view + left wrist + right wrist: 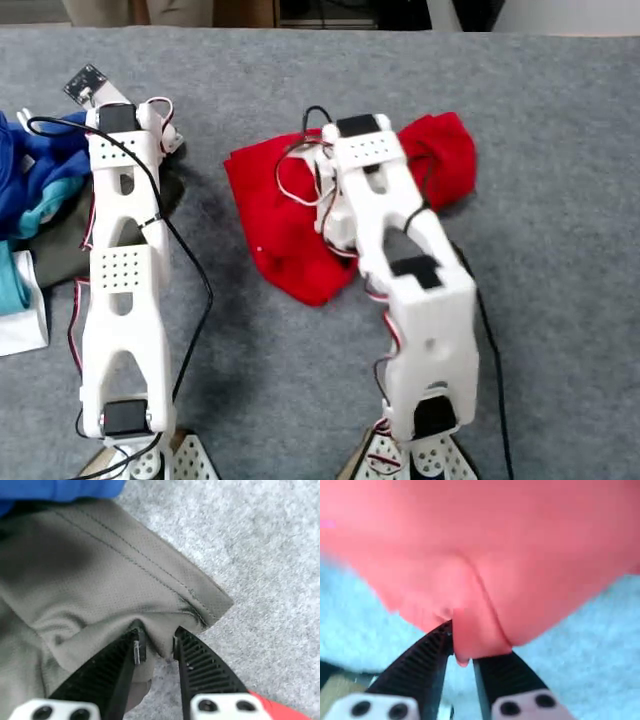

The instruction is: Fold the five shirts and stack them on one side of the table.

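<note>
Our left end effector point(157, 647) is partly open around a fold of the olive shirt point(100, 580), just beside its stitched hem corner. Our right end effector point(465, 652) is closed on a ridge of the red shirt point(485, 555). From above, we see the red shirt crumpled mid-desk, its long axis running diagonally beneath the right arm point(420, 290). The olive shirt lies heaped with a blue shirt point(30, 160), a teal shirt point(12, 285) and a white shirt point(20, 335) beside the left arm point(120, 270). The desk point(560, 200) has a grey felt-like cover.
</note>
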Robot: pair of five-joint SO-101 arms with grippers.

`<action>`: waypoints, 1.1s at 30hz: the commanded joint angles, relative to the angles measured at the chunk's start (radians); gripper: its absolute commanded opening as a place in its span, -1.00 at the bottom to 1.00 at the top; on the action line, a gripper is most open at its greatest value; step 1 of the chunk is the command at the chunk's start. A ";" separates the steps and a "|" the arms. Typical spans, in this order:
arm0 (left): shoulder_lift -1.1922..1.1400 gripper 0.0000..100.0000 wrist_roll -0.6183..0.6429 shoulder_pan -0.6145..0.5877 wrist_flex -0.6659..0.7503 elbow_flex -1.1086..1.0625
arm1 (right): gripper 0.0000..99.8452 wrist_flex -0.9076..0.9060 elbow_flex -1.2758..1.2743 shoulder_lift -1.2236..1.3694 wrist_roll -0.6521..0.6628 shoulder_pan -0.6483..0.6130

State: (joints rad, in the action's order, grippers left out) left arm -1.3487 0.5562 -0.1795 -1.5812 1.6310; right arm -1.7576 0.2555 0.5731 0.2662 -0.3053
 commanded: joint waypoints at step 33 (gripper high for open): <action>0.024 -0.78 -0.002 0.057 -0.014 0.040 | -0.40 -0.023 -0.704 -1.237 0.531 0.664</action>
State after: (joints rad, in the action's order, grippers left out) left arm -1.3487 0.5562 -0.1473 -1.5873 1.6310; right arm -1.7637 -0.5516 -0.6345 0.7925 0.3222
